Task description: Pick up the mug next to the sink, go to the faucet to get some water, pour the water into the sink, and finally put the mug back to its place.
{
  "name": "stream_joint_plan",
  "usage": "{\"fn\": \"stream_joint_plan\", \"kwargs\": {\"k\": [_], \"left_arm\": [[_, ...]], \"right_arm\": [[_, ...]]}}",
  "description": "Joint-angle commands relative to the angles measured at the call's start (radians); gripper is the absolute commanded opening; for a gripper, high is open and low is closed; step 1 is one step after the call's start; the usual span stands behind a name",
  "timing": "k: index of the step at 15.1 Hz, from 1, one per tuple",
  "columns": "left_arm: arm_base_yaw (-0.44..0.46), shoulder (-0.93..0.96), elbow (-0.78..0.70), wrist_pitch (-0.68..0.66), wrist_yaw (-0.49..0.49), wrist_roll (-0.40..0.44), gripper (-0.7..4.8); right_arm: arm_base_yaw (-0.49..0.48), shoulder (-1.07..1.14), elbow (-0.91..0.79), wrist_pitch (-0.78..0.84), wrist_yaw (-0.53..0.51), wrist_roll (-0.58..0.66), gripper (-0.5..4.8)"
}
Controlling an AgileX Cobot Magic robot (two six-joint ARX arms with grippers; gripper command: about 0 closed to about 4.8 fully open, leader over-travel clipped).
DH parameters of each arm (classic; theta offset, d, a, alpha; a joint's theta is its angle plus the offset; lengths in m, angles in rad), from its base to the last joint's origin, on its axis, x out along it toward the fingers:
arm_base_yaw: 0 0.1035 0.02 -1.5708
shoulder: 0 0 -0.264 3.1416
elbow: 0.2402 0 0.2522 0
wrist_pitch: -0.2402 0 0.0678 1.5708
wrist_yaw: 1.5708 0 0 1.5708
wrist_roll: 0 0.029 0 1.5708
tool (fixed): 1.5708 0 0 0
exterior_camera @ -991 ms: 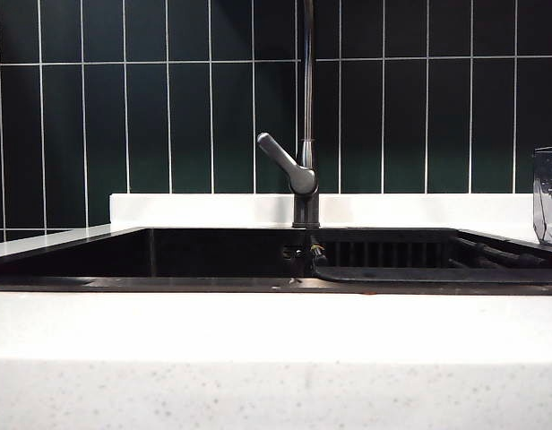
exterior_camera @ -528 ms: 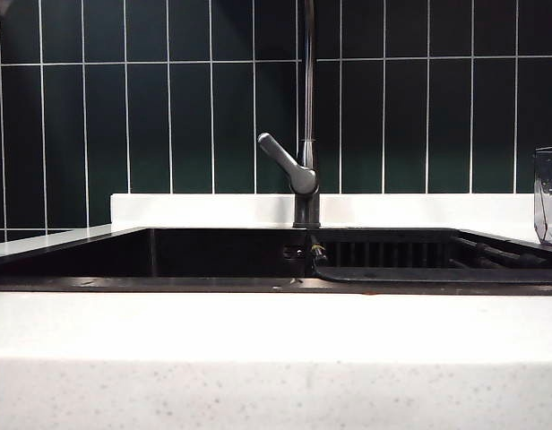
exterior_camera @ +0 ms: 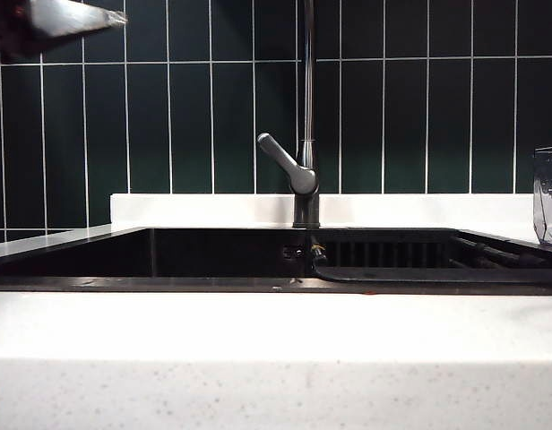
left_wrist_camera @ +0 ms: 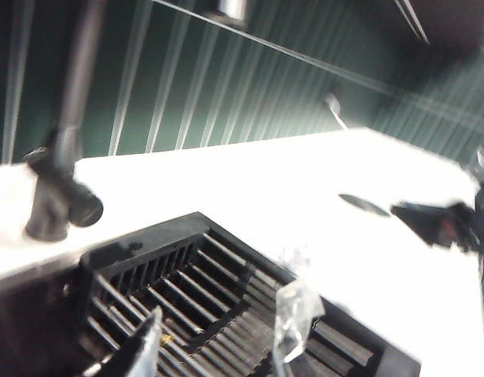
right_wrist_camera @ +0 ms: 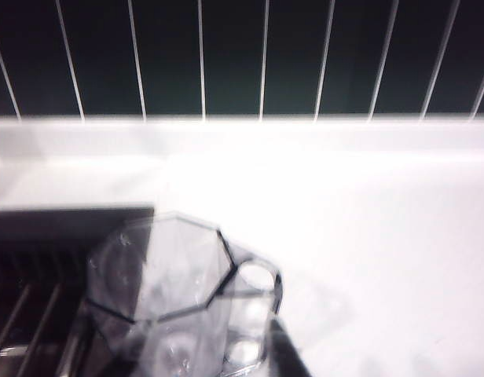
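Step in hand, as judged: approach to pick up the mug (right_wrist_camera: 167, 302). The right gripper itself cannot be seen clearly in its wrist view, so whether its jaws stand apart or together cannot be told. The mug lies immediately below and ahead of it, upright, mouth up, handle turned to the counter (right_wrist_camera: 368, 236) side. It stands where the ribbed drainer meets the white stone; which surface bears it cannot be told. To do this well, the jaws should be spread wider than the faceted body, brought down level on opposite flats clear of the handle, and closed gently, since the glass is smooth and the base heavy. Beyond the mug are bare counter, the white upstand, then the dark tiles (right_wrist_camera: 226, 55). The left gripper (left_wrist_camera: 218, 342) hangs high to the left of the drainer (left_wrist_camera: 179, 290), jaws apart and holding nothing. The mug is not clearly made out from it. The faucet (exterior_camera: 303, 179) stands beyond it at the back rim of the sink (exterior_camera: 213, 282), lever untouched.
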Motion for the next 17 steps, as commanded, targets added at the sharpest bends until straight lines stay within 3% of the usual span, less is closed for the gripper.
{"fn": "stream_joint_plan", "kwargs": {"k": [1,5,11,17], "left_arm": [[0.000,0.105,0.045,0.053,0.061,0.130,1.87],[0.000,0.225,0.047,0.179,0.065,0.137,1.85],[0.000,0.262,0.049,0.224,0.064,0.141,1.85],[0.000,0.268,0.050,0.226,0.065,0.141,1.85]], "right_arm": [[-0.114,0.110,0.002,0.096,-0.113,0.109,1.79],[-0.307,0.194,-0.004,0.130,-0.333,0.058,2.10],[-0.327,0.320,-0.004,0.183,-0.443,0.054,2.12],[-0.326,0.545,-0.003,0.408,-0.473,0.070,2.12]]}}
